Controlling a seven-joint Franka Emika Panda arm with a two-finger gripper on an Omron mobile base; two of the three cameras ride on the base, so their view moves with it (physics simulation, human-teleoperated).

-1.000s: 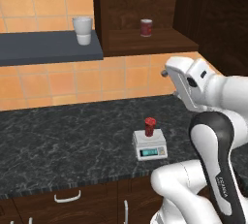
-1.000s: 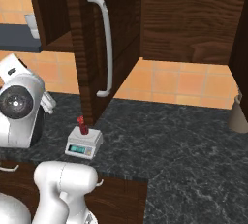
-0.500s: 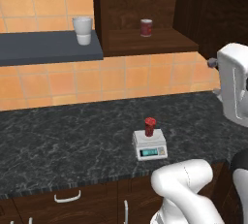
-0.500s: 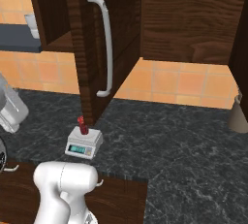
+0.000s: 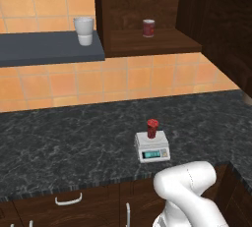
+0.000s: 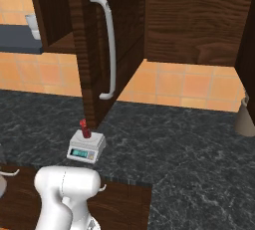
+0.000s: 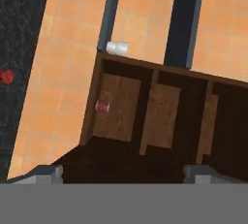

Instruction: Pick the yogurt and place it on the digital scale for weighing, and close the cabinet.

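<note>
Spread wide, the end effector point(image 7: 121, 172) is seen in the hand view with its two finger tips point(image 7: 46, 172) set far apart at the bottom, and nothing is held between them. It is pointed at the open cabinet point(image 7: 160, 121), which appears rolled sideways in that view.

Nearest on the table point(image 5: 64, 142), one digital scale point(image 5: 152, 147) is found close to the front edge, with its teal display turned toward the front. One yogurt point(image 5: 152, 128) is seen standing upright on the plate of the scale, dark red with a brighter red top. From the right base view the same pair is seen: the yogurt point(image 6: 84, 128) on the digital scale point(image 6: 86, 146), just in front of the lower edge of the cabinet door.

Farther back, one cabinet point(image 5: 147, 19) is mounted on the tiled wall, and its door point(image 6: 94, 50) is swung open, edge-on to the robot, with one long silver bar handle point(image 6: 109, 45) on it. One red can point(image 5: 148, 27) with a pale top is placed on the cabinet's lower board. Beside the cabinet, one grey shelf point(image 5: 44, 46) is fixed to the wall, and one white cup point(image 5: 84, 31) is set on it near the cabinet's side.

At the far right of the table, a greyish-brown object point(image 6: 246, 117) is partly cut off by the picture edge and cannot be identified.
</note>
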